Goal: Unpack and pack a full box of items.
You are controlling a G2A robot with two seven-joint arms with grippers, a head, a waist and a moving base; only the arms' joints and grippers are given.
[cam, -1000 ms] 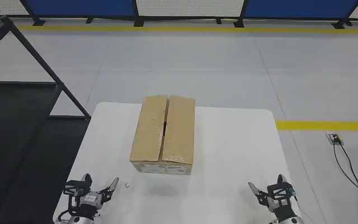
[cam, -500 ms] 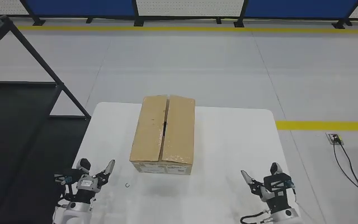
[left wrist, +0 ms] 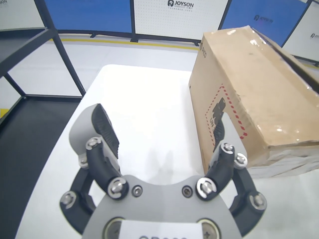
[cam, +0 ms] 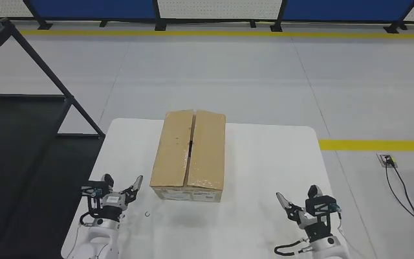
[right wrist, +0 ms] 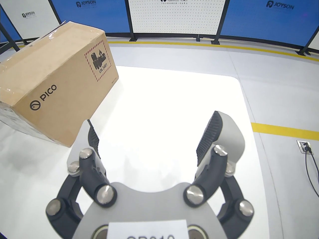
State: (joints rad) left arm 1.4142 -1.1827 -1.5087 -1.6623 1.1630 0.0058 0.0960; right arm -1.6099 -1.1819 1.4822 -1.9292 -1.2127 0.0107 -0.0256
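Top view sets the cardboard box (cam: 189, 155) on the white table (cam: 272, 168), left of the table's middle, with its long sides running away from you. You have bare tabletop all round it. There is a narrow strip toward the left edge, a much wider stretch toward the right edge, and a broad band between the box and the near edge. A black metal rack (cam: 39, 129) stands just beside the table's left edge.

Your left gripper (cam: 123, 186) sits at the near left of the table, near the box's near-left corner. Its fingers are spread wide with nothing between them. Your right gripper (cam: 296, 199) sits at the near right, well apart from the box. Its fingers are likewise spread and empty.

The box is plain brown, and its two top flaps lie folded down with an open gap between them and glossy clear tape along their edges. Each long side carries a red-bordered hazard label, and pale wrapping crosses the near end.
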